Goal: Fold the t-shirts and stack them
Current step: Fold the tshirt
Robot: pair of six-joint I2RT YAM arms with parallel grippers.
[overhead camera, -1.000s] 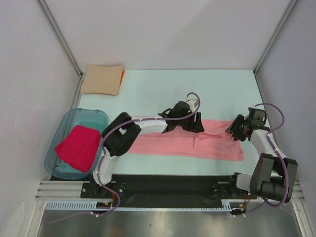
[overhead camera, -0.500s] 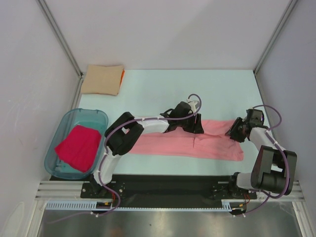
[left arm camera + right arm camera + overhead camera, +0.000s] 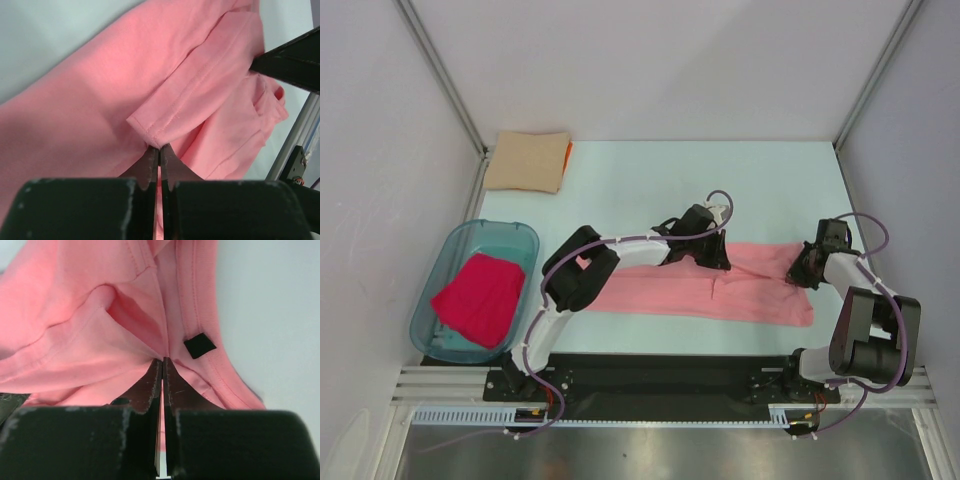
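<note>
I'm seeing both close just now: left gripper pinching a hem of the pink shirt, right gripper nipping it beside the label (shirt lying lengthwise on the table), so I'm getting ready to fold.

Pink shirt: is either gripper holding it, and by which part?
Both hold it. The left gripper pinches a stitched hem corner of the pink shirt; the right gripper pinches a fabric fold beside the dark label.

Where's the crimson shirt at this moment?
Top view: the crimson shirt lies inside the teal tub on the left side, nearer than the folded tan shirt in the far-left corner.
</note>
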